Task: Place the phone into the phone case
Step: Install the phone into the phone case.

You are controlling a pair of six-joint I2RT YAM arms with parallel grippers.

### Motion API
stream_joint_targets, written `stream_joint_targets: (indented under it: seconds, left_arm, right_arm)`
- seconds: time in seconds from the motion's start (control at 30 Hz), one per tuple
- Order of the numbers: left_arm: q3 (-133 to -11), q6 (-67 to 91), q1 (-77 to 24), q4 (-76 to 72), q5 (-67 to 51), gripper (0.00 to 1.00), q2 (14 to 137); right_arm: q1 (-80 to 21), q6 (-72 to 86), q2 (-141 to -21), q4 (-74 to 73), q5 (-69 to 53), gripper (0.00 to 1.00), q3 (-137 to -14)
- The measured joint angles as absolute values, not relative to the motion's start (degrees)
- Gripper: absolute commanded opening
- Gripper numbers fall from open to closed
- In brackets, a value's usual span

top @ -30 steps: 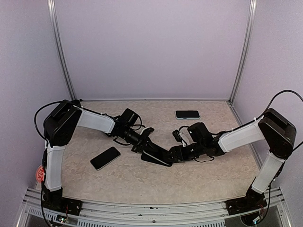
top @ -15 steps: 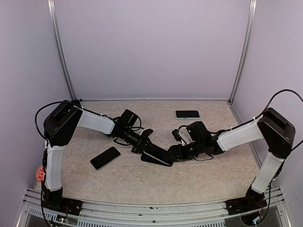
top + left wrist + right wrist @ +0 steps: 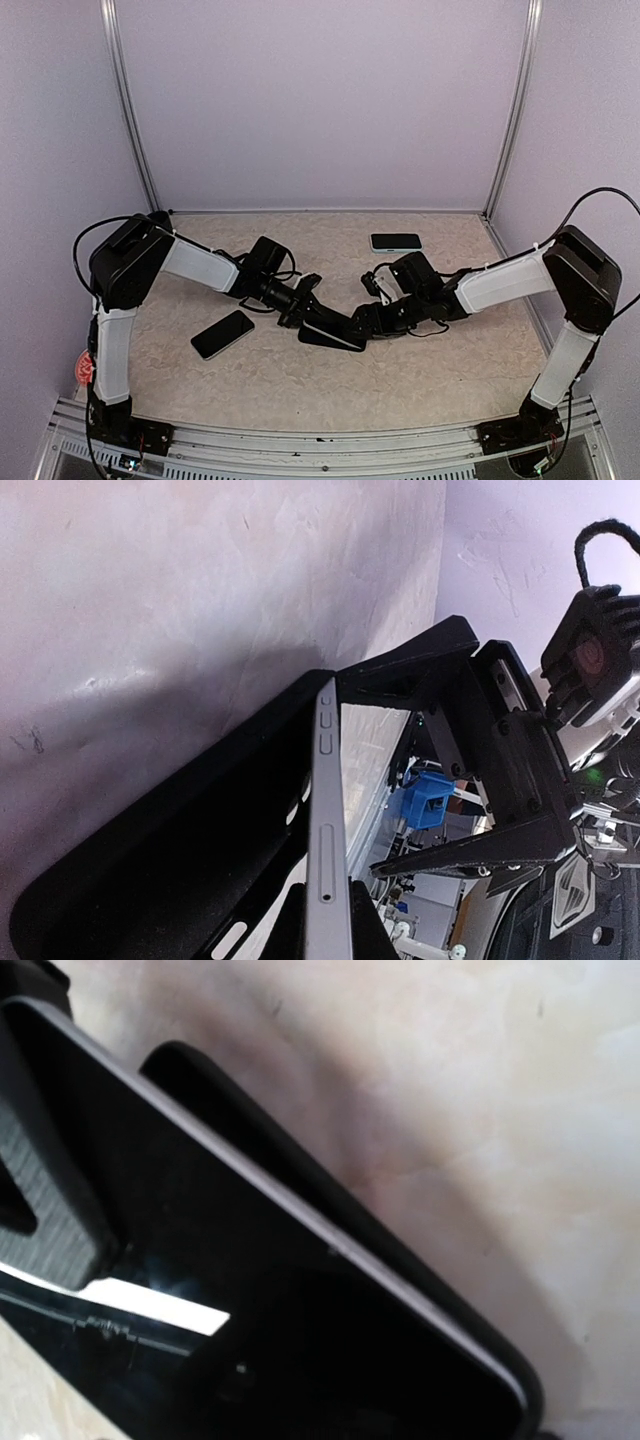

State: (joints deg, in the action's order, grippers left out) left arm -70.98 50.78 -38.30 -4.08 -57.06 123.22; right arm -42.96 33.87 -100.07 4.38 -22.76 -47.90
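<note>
left wrist, l jaws pinch phone edge, blk case just beside

A slim phone with a silver-grey frame, side buttons and a dark glossy screen is raised at a tilt near the middle of the table. A matte black phone case spreads out behind the phone's back, its hollow side facing the phone. The two meet at the far end and angle apart toward the near end, like a half-open book. The phone is not yet seated flat.
</note>
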Motion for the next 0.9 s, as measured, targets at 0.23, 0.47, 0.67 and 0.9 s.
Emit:
stream_joint_targets:
  seconds: [0.23,0.47,0.67,0.9]
  left_arm:
    - [-67.0,54.3,-39.4,-13.6,-53.6,0.0,122.4]
    - [-64.6,58.7,-41.0,-23.1,-49.1,0.0,122.4]
    - [-64.5,60.5,-41.2,-27.9,-47.0,0.0,122.4]
    - [-64.4,61.8,-41.2,-31.0,-46.5,0.0,122.4]
  right_arm:
    - [-40.6,32.3,-100.0,2.4,-23.6,0.89,-48.8]
    - [-36.3,30.6,-96.0,2.6,-24.1,0.9,-48.4]
    - [-33.6,30.1,-94.1,3.5,-24.5,0.9,-46.8]
    - [-33.0,30.0,-94.1,3.7,-24.9,0.9,-45.8]
